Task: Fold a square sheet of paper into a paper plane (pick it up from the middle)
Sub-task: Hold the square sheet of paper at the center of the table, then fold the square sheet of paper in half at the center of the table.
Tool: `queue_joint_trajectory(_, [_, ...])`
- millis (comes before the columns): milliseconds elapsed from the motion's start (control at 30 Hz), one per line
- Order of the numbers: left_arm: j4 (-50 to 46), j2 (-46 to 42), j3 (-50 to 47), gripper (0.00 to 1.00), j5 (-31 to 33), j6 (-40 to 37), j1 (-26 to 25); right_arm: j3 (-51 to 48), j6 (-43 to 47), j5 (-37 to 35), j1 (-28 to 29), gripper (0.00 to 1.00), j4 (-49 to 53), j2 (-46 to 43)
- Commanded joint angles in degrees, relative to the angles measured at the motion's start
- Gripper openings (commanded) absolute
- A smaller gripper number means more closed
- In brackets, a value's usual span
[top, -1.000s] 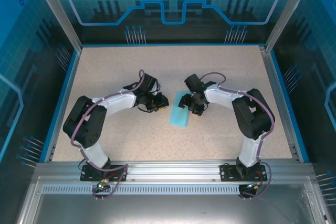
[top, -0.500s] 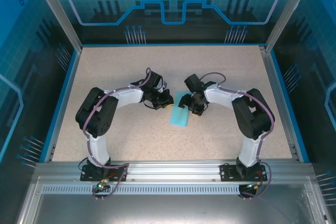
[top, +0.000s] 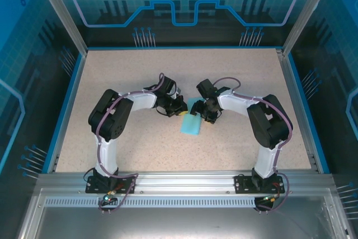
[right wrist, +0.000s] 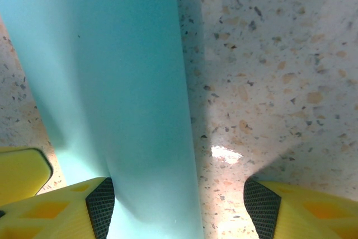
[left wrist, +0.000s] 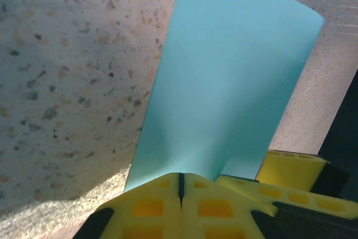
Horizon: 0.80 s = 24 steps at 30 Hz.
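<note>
As it lies, paper (top: 191,124), narrow, light-cyan

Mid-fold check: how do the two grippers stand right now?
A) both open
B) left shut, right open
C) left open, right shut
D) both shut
B: in the left wrist view the left gripper has its yellow fingers pressed together at the edge of the folded sheet of paper, while the right gripper has its fingers wide apart, one over the paper and one over the bare table.
</note>
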State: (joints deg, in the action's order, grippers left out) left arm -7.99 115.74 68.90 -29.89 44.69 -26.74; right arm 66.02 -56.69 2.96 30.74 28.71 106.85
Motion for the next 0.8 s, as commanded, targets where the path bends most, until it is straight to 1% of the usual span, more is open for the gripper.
queue_joint_trajectory(0, [-0.73,2.30,1.43,0.00,-1.09,-0.27,-0.23,-2.65,0.57,-1.71,0.99,0.69,-0.19,4.51])
queue_joint_trajectory(333, [-3.76,4.56,0.54,0.00,1.89,-2.29,-0.49,-2.39,1.30,-0.59,1.03,0.71,-1.65,2.45])
queue_joint_trajectory(500, [-4.56,4.96,0.70,0.00,2.55,-3.17,-0.48,-2.83,3.22,0.15,-0.18,0.74,-3.46,-4.47])
queue_joint_trajectory(600, [-5.01,5.16,0.89,0.00,2.71,-3.54,-0.49,-6.04,4.02,2.41,-2.01,0.73,-7.80,-10.73])
queue_joint_trajectory(633, [-5.08,5.19,0.97,0.00,2.78,-3.57,-0.43,-7.42,4.13,3.96,-2.74,0.70,-9.68,-12.40])
queue_joint_trajectory(700, [-5.22,5.25,0.92,0.00,2.83,-3.64,-0.50,-9.66,4.56,8.29,-4.51,0.57,-13.86,-14.52])
queue_joint_trajectory(767, [-5.22,5.32,0.96,0.00,2.78,-3.69,-0.44,-11.66,4.74,14.07,-5.73,0.38,-18.94,-15.01])
